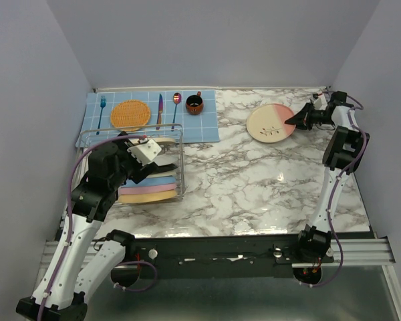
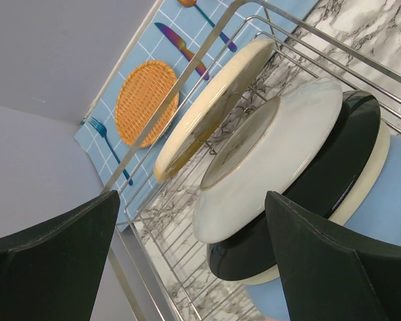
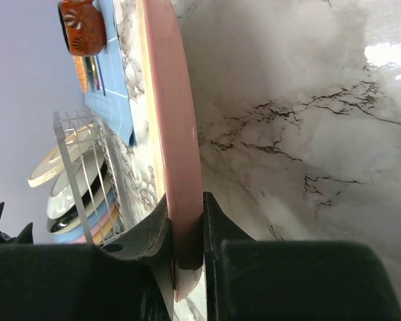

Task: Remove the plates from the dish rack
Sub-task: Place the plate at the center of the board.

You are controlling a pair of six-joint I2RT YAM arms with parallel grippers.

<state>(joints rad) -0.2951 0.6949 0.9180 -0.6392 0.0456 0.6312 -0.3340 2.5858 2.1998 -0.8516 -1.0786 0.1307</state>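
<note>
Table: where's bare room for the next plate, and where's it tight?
Free: bare marble between the dish rack and the right arm, from the near edge up to the plate held in the right tool. Crowded: left side, with rack, placemat, left arm over the rack.

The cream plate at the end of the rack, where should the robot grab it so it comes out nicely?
By its top rim, coming down from above with one finger on each face. The cream plate stands on edge in the dish rack, tilted, with a gap at the rim between it and the white plate beside it, so both sides probably have room.
</note>
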